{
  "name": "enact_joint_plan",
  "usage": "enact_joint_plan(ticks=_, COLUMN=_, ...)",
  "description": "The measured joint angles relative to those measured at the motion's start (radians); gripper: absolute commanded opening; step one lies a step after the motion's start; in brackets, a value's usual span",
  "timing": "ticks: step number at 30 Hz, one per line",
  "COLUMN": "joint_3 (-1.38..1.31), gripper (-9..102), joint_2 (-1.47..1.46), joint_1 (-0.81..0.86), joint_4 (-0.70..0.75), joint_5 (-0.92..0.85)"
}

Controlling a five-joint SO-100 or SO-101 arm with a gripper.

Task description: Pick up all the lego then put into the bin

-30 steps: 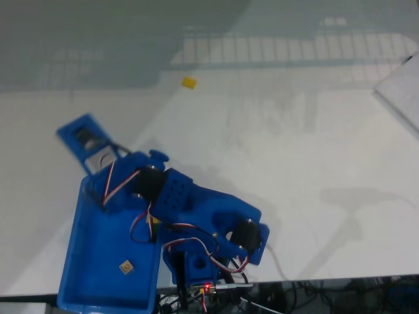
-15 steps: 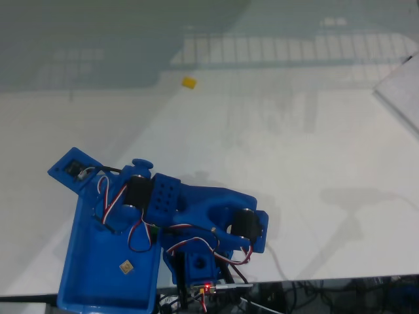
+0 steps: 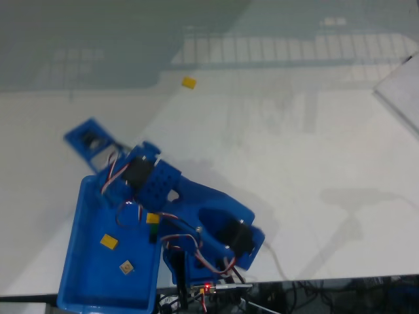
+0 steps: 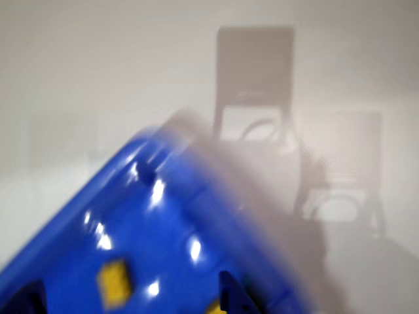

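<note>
White table (image 3: 314, 144) holds bin (image 3: 85, 275), lego (image 3: 109, 241) inside (hand unclear).

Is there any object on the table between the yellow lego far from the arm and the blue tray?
Nothing visible blocks it. The small yellow plastic lego brick lies alone on the white table; only bare surface separates it from the shallow blue plastic tray.

Yellow-orange lego (image 3: 109, 241) in a bright blue bin (image 3: 78, 261) on a white table (image 3: 314, 150).
</note>
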Motion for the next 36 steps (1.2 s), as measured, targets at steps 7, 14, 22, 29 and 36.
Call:
enact_joint_plan(ticks=7, joint_3=0.003, gripper=35, joint_2=-0.235, joint_1=0.538, joint_4=-0.497, joint_5=-0.137)
enact_joint_plan(ticks=14, joint_3=0.002, gripper=35, joint_2=-0.598, joint_1=0.873, joint_4=-1.026, joint_5=-0.153)
enact_joint_plan(ticks=22, joint_3=0.002, gripper=34, joint_2=-0.894, joint_1=1.000, joint_4=-1.384, joint_5=-0.150)
enact_joint_plan(ticks=29, joint_3=-0.052, gripper=34, joint_2=-1.055, joint_1=1.002, joint_4=-1.428, joint_5=-0.101)
enact_joint_plan(ticks=36, joint_3=-0.164, gripper=33, joint_2=-1.186, joint_1=1.002, joint_4=-1.428, joint_5=-0.055)
